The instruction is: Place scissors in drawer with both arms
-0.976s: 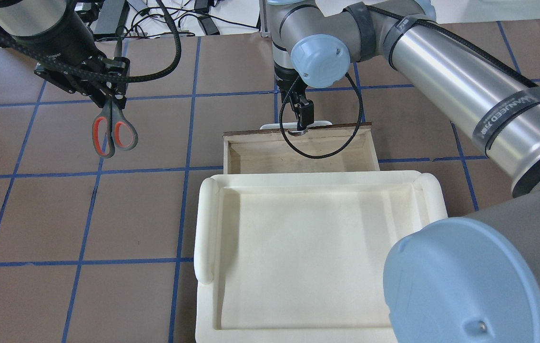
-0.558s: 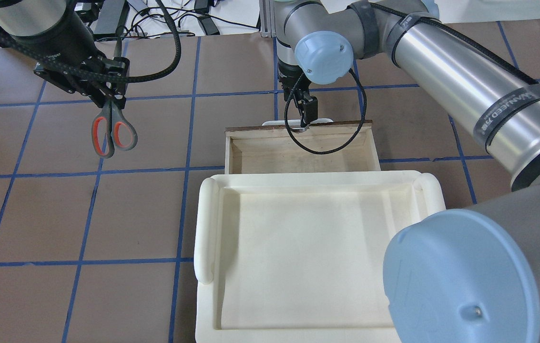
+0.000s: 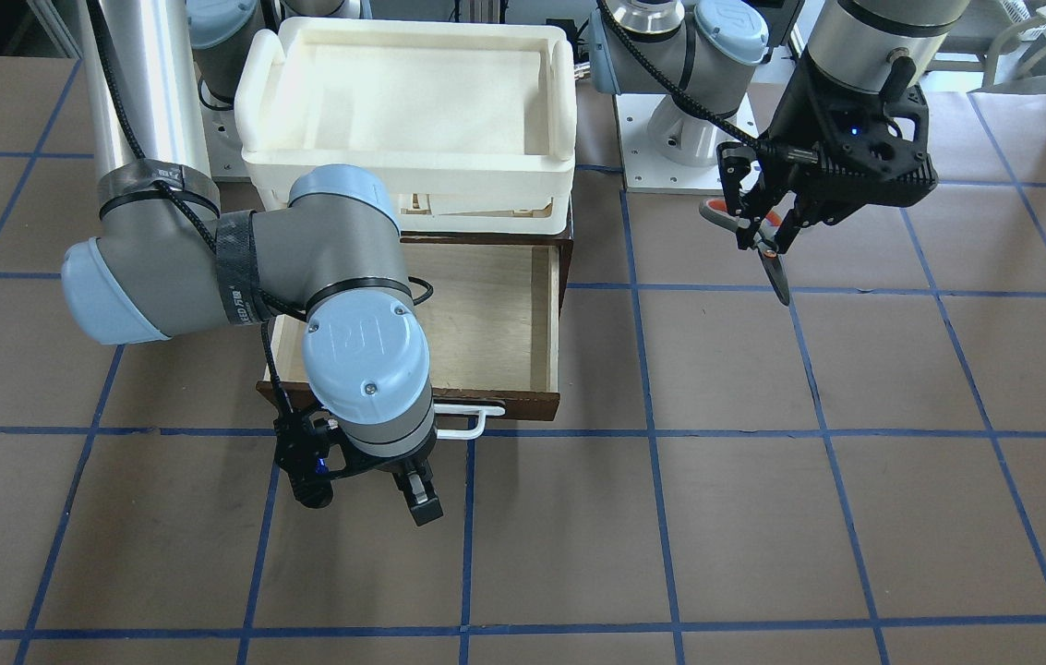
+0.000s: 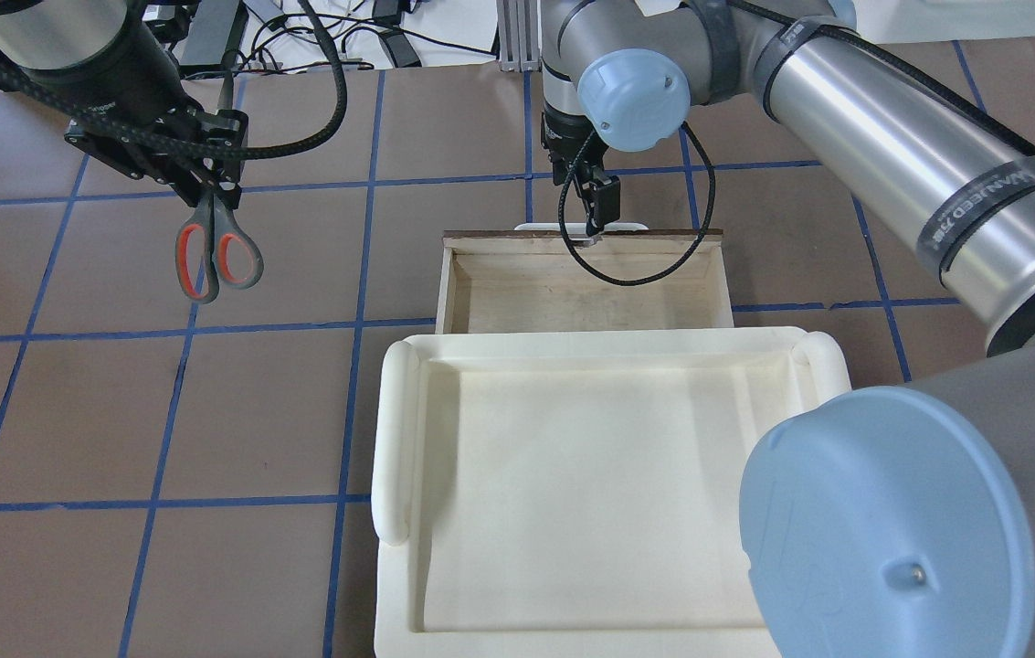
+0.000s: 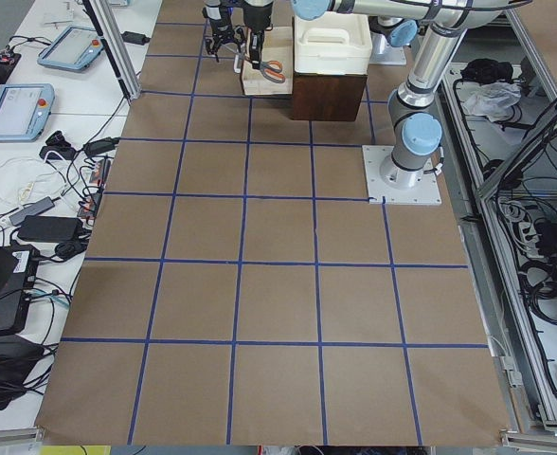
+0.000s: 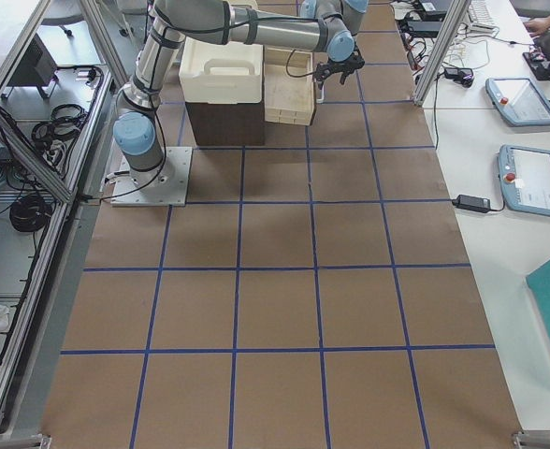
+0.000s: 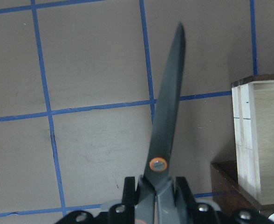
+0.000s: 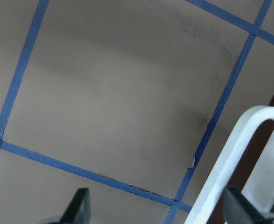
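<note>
My left gripper (image 4: 206,194) is shut on the scissors (image 4: 217,256) near their pivot and holds them in the air left of the drawer. The grey, orange-lined handles hang toward the robot. In the left wrist view the dark blades (image 7: 167,116) are closed and point away over the floor. The drawer (image 4: 480,292) stands pulled out, its pale plywood inside bare. My right gripper (image 3: 370,503) is open just beyond the drawer's brown front (image 3: 523,403), one finger hooked behind the white bar handle (image 3: 472,427). The right wrist view shows the handle (image 8: 230,163) near one fingertip (image 8: 239,210).
A white foam tray (image 4: 396,439) sits on top of the brown box (image 7: 225,182) that holds the drawer. The brown table surface (image 4: 115,411) carries a blue tape grid. Cables and devices lie past the far edge (image 4: 362,37).
My right gripper has moved away from the robot and slightly right, pulling the drawer by the handle. The drawer has slid out a little farther. The left arm and the scissors have not moved.
</note>
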Controlling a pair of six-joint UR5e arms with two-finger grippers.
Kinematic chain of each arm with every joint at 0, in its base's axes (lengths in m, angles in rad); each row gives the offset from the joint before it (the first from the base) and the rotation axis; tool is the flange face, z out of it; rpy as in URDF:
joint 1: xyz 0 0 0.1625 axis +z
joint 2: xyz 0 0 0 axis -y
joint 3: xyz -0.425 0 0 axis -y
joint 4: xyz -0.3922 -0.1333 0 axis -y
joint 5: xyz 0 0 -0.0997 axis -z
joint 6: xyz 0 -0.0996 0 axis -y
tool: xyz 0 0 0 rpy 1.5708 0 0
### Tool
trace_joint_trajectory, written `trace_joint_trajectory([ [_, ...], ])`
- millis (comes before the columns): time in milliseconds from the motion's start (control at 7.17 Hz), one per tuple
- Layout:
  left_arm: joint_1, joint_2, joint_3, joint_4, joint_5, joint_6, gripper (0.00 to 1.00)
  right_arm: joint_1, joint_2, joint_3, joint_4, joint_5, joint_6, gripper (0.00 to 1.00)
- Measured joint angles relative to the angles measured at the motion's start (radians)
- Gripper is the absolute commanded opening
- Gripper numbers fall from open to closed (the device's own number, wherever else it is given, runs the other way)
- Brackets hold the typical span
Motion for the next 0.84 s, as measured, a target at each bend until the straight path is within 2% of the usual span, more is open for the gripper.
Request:
trace_joint_trajectory([
  [836, 0.001, 0.0, -0.001, -0.002, 0.003, 0.008, 0.14, 0.0, -0.027, -0.008, 0.011, 0.015, -0.01, 1.0],
])
